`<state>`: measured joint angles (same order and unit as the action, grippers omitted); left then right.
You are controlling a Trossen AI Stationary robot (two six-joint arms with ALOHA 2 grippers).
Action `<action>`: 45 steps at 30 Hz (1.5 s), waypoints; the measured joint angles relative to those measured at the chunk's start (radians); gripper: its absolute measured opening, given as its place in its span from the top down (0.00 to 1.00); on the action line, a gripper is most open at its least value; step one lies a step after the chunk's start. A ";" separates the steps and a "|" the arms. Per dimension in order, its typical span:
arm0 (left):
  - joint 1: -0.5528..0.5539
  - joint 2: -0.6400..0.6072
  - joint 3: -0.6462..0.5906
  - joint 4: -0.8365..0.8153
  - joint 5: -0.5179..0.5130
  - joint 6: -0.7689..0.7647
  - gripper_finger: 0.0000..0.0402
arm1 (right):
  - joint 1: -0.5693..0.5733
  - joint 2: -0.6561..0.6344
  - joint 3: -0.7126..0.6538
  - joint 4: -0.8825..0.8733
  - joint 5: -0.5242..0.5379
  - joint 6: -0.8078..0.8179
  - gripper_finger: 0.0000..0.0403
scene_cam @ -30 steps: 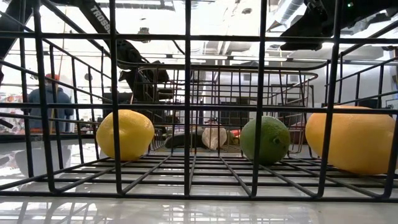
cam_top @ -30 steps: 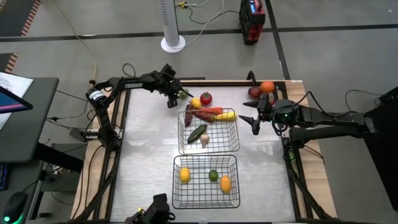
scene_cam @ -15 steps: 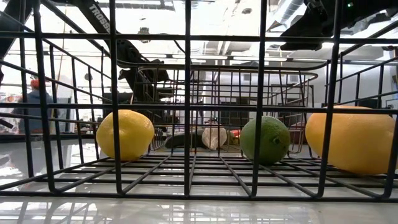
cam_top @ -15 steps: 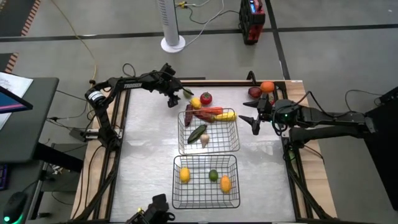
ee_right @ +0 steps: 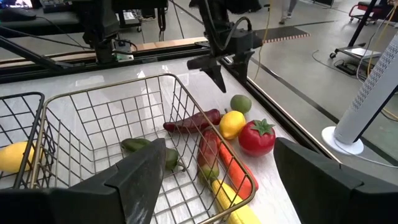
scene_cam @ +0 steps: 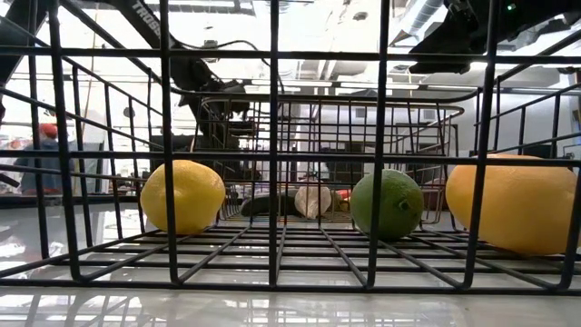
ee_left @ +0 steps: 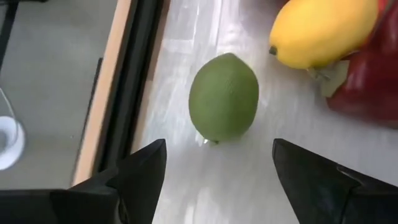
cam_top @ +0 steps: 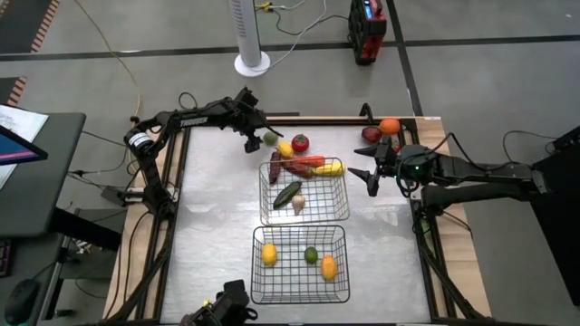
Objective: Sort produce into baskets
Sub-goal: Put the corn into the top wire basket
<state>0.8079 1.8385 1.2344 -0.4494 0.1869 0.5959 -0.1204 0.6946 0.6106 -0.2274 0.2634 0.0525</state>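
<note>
A green lime [ee_left: 224, 96] lies on its side on the table by the far-left corner of the far basket [cam_top: 343, 210], next to a yellow lemon [cam_top: 285, 149] and a tomato [cam_top: 300, 142]. My left gripper [cam_top: 257, 139] hovers open just left of the lime, a finger [ee_left: 144, 167] on either side and short of it, touching nothing. The far basket holds red peppers, corn, a cucumber and garlic. The near basket [cam_top: 256, 272] holds a lemon [scene_cam: 182, 195], a lime [scene_cam: 387, 204] and an orange-yellow fruit [scene_cam: 508, 204]. My right gripper [cam_top: 367, 177] waits open, right of the far basket.
An apple [cam_top: 372, 134] and an orange [cam_top: 390, 126] lie at the table's far right corner, behind my right arm. The table's raised wooden rim [ee_left: 102, 106] runs close beside the lime. Bare tabletop spreads left of both baskets. A person stands in the room beyond.
My left gripper has opened wider and risen a little. The lime stays on the table beside the lemon.
</note>
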 joint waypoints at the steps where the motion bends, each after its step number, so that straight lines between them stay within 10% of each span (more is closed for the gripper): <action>1: 0.000 0.000 0.015 -0.023 -0.007 0.013 0.30 | 0.000 0.000 0.000 0.000 0.000 0.000 0.19; 45: -0.067 0.030 0.293 -0.499 -0.076 0.158 0.40 | -0.030 0.045 0.000 0.045 0.000 -0.009 0.19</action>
<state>0.7409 1.8685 1.5269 -0.9489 0.1105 0.7540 -0.1501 0.7400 0.6109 -0.1822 0.2630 0.0431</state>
